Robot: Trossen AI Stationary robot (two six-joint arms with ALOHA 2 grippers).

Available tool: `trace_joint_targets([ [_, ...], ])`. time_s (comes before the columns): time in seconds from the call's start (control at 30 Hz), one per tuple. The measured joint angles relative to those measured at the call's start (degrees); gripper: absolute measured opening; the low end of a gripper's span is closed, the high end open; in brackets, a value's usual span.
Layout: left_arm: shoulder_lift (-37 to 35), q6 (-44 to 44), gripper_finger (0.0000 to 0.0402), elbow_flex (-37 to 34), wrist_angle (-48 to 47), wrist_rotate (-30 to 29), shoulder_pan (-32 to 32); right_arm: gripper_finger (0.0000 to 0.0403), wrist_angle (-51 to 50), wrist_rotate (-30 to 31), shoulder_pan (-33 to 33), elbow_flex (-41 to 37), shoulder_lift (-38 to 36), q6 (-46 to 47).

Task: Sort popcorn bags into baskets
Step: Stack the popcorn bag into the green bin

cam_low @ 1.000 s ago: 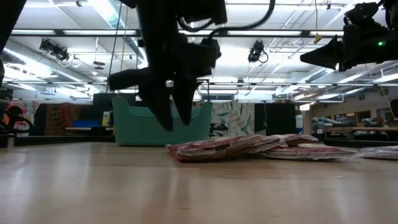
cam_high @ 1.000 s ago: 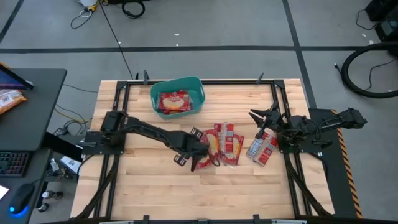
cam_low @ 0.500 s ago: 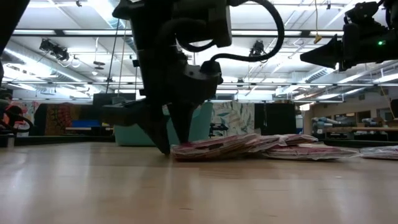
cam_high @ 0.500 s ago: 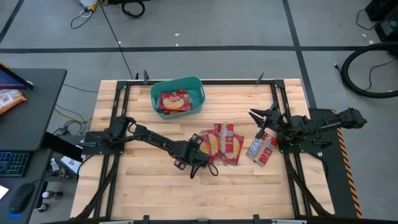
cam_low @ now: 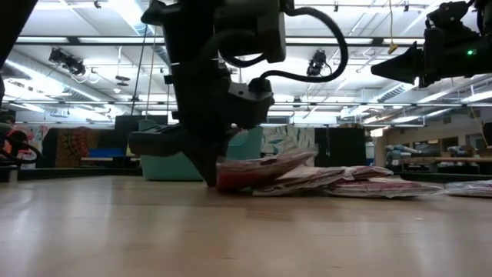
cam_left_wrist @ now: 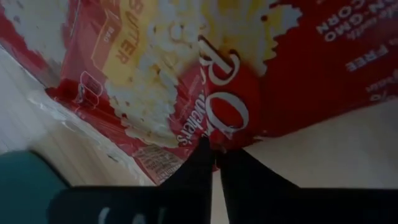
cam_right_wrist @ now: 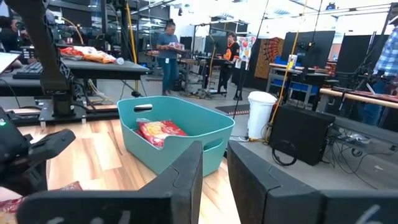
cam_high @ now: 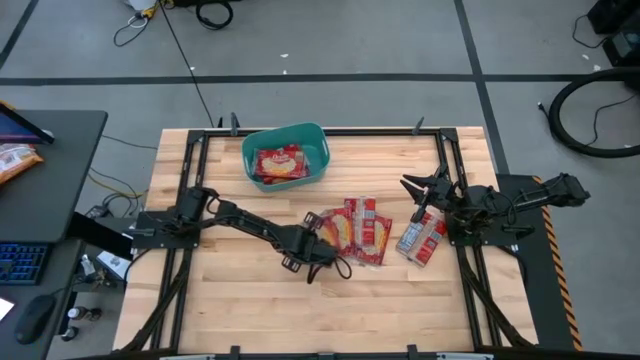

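Observation:
A pile of red popcorn bags (cam_high: 365,232) lies flat at the table's middle, and another bag (cam_high: 422,242) lies to its right. My left gripper (cam_high: 322,258) stands at the pile's near left corner, shut on the leftmost bag (cam_low: 261,168). The teal basket (cam_high: 246,150) stands on the table at the far side with bags lying in it. My right gripper (cam_high: 418,186) hangs open above the table's right part, with nothing between its fingers (cam_right_wrist: 186,168). My left gripper pinches the leftmost bag's near edge (cam_left_wrist: 208,142) between its two fingers. The fingers (cam_low: 209,171) come from above, slanting down to the table top. The pinched edge is raised a little off the wood, while the rest of the bag lies on the pile.
Dark frame rails (cam_high: 190,160) run along the table's left and right sides. A desk (cam_high: 50,200) with a keyboard stands left of the table. People (cam_right_wrist: 169,53) stand in the room far beyond the basket.
My left gripper has come down to the table at the pile's near left corner and has shut on the leftmost bag's edge. That edge now stands raised and bent up; the bag's other end stays on the pile.

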Motion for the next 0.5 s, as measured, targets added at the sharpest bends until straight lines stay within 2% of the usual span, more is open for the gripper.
trace_joint_targets([
  [0.23,-5.3,-3.5,0.0027,-0.4,-4.9,-0.1,0.8,0.0080,0.0,0.0,0.0,0.0,0.0,0.0],
  [0.5,-14.5,-9.9,0.0023,-0.3,-11.5,-8.2,4.0,0.0080,-0.1,0.0,0.0,0.0,0.0,0.0],
])
